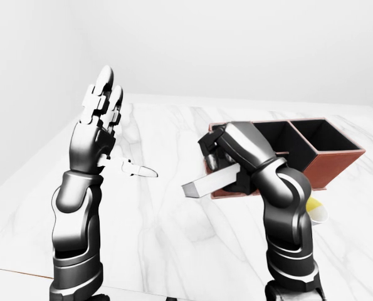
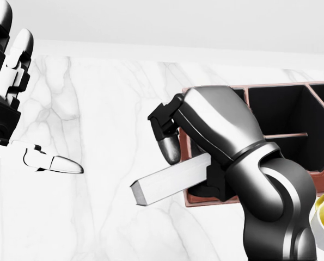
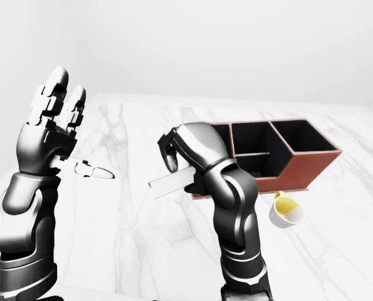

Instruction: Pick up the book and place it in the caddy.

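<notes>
Right hand (image 2: 175, 136): fingers clamped around one end of the book; the hand is raised clear of the surface, just left of the caddy in the head view.
Book (image 2: 170, 179): pale grey slab, held in the right hand, tilted so its free end points down and to the left in the head view. It is off the surface and outside the caddy, its gripped end close to the caddy's near left corner. Whether it touches the caddy wall cannot be told.
Caddy (image 3: 311, 166): reddish-brown box with black interior, divided into several compartments, standing upright on the surface at the right of all views. The right forearm covers part of its left compartment in the head view.
Left hand (image 1: 98, 119): raised at the left of the views, fingers spread apart and pointing up, thumb (image 2: 55, 162) stretched sideways toward the right. It holds nothing and is well apart from the book.
Cup (image 3: 286, 210): white with yellow inside, lying on the surface just below the caddy in the right-eye view, beside the right arm.
Surface (image 1: 167, 226): white marble with grey veins, carrying the caddy and the cup.
</notes>
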